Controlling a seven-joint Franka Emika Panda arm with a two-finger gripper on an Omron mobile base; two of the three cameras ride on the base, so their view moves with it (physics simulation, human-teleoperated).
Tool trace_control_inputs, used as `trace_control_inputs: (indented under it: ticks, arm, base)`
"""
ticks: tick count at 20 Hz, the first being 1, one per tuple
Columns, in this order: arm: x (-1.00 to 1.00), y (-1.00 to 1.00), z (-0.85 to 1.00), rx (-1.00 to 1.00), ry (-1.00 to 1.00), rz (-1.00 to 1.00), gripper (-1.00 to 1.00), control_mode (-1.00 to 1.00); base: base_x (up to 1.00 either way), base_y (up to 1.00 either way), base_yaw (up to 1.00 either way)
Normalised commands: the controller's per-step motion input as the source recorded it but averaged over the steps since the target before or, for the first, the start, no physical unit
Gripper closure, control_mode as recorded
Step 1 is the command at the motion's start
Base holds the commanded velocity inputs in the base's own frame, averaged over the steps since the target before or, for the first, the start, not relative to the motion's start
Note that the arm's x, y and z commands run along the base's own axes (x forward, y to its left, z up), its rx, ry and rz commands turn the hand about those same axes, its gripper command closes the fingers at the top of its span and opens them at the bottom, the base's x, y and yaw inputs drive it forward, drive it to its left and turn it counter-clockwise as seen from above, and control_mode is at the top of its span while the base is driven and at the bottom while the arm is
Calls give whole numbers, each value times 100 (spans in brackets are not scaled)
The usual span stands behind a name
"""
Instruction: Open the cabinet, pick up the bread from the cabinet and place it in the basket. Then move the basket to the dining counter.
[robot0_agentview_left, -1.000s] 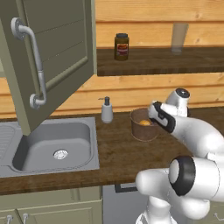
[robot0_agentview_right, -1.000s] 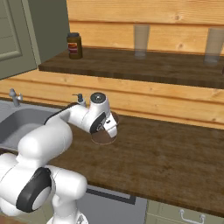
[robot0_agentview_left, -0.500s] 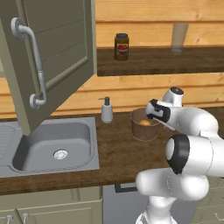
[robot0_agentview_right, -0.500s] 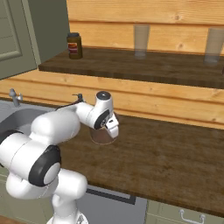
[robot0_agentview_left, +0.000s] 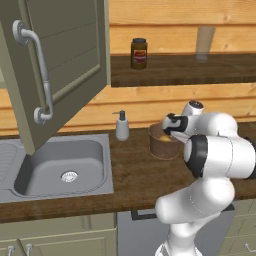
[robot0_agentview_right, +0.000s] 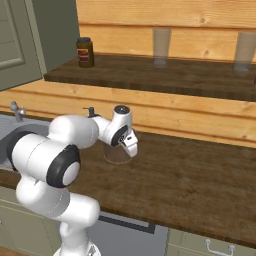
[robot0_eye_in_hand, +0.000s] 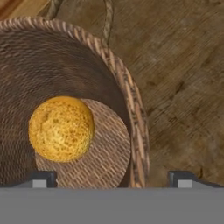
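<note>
The brown woven basket (robot0_agentview_left: 161, 146) stands on the wood worktop right of the sink. The round golden bread (robot0_eye_in_hand: 61, 129) lies on the basket's floor (robot0_eye_in_hand: 107, 153). My gripper (robot0_agentview_left: 171, 126) hovers open just above the basket's right rim (robot0_eye_in_hand: 133, 100). In the hand view one fingertip (robot0_eye_in_hand: 41, 178) is over the inside and the other (robot0_eye_in_hand: 183, 178) over the worktop outside, holding nothing. The olive-grey cabinet door (robot0_agentview_left: 65, 65) hangs open at upper left. The raised dark wood top (robot0_agentview_right: 165, 75) at the back is a shelf on the wall.
A grey sink (robot0_agentview_left: 65, 167) lies to the left, and a soap dispenser (robot0_agentview_left: 122, 126) stands just left of the basket. On the raised top are a dark jar (robot0_agentview_left: 139, 52) and clear glasses (robot0_agentview_right: 161, 46). Bare worktop (robot0_agentview_right: 200, 185) stretches to the right.
My hand has crept slightly left over the basket, and the arm's elbow has folded in closer to the base. Basket and bread stay put; the jaws stay open.
</note>
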Motion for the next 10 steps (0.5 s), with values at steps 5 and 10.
trace_control_inputs:
  ticks: [5, 10]
  arm:
    - [9, 13, -56, 3, 3, 0, 100, -100]
    - [0, 33, -69, 1, 5, 0, 100, -100]
  base:
    - [0, 0, 0]
    - [0, 0, 0]
